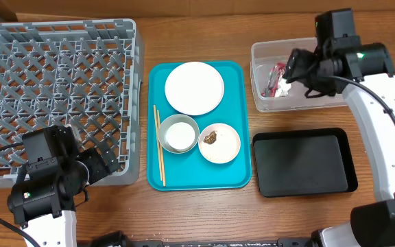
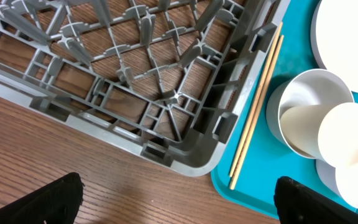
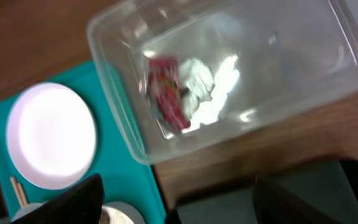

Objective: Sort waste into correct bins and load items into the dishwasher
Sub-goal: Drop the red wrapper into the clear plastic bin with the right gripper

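The right wrist view was blurred, so the contents of the clear tub point(image 3: 123, 124) read only as a red wrapper point(image 3: 166, 93) lying against a crumpled white tissue point(image 3: 201, 84). From overhead, the black wrist of the right arm point(image 1: 376, 103) hid the tub's right half. The right gripper point(image 3: 185, 199) showed only as two dark fingertips at the bottom corners of its own view, spread wide with nothing between them, high over the tub's middle. The left gripper point(image 2: 179, 202) was likewise cut off by the lower border, its fingers far apart and empty above bare wood just outside the corner of the dish rack point(image 2: 185, 155). Overhead, the left arm point(image 1: 46, 178) covered part of the rack's near wall, and the rack's left side ran to the picture's edge. The chopsticks point(image 1: 158, 145) lay along the left edge of the teal tray point(image 1: 235, 82), just beside a bowl point(image 1: 178, 133). A dish point(image 1: 228, 147) holding a small brown scrap point(image 1: 210, 138) sat to the bowl's right, and the plate point(image 1: 194, 88) lay at the tray's far end. Only a narrow gap parted the rack from the teal tray. The black tray point(image 1: 304, 162) lay just right of the teal tray, nearer than the tub. A band of bare wood ran along the near side of the table point(image 1: 197, 213), whose grain showed through the rack's lattice.
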Controlling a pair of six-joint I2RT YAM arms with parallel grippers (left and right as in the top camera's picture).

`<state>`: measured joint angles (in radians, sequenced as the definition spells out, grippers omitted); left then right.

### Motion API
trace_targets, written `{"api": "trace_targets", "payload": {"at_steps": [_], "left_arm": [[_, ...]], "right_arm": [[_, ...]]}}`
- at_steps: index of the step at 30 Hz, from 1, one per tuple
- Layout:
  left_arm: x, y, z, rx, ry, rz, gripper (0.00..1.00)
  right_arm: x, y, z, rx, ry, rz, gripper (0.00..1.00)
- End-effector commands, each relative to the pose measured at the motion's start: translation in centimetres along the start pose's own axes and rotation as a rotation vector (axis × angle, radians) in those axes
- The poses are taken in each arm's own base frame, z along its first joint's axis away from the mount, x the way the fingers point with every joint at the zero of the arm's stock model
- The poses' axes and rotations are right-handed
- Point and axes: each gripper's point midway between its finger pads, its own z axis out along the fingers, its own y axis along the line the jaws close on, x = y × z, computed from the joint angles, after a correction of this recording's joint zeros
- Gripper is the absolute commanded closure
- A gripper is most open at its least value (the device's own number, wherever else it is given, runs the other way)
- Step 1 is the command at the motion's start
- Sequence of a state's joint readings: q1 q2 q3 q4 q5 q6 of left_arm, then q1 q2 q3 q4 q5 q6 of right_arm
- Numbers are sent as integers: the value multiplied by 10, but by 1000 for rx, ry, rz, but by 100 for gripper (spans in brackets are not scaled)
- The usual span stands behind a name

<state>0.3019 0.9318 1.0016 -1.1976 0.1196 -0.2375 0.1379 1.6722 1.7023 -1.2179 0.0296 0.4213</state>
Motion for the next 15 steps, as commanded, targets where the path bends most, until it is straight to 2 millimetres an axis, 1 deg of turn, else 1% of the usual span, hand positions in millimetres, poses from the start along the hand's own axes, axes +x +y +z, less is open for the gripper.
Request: {"api": "trace_targets", "payload": {"at_steps": [1,3,7,9,11,13,14,15], "left_arm": [[-6,-2,-6,8,-25,-12,0],[-6,-2,-6,7,-24,-12,0],[-5,-2,-6,7,-22,-12,0],[-6,-2,-6,7,-22,-12,0],[-6,-2,-6,7,-22,-12,0],[-6,-2,-6,8,-24,-12,0],[-7,-2,-6,8,-27,-11,0],[-7,-2,-6,9,-29,-11,0]], "right_arm": [[10,-7,-2,23,42,-34,21],[13,-6,-11,7,42,-56,20],[18,-11,-42,-20,3,-68,19],[24,-11,-58,-55,-6,-99,18],[31,-6,-73,-113,-12,-146,18],[40,3,-83,-185,-11,-204,18],[49,11,-86,-242,3,-242,18],[54,16,-87,-276,15,-271,18]]}}
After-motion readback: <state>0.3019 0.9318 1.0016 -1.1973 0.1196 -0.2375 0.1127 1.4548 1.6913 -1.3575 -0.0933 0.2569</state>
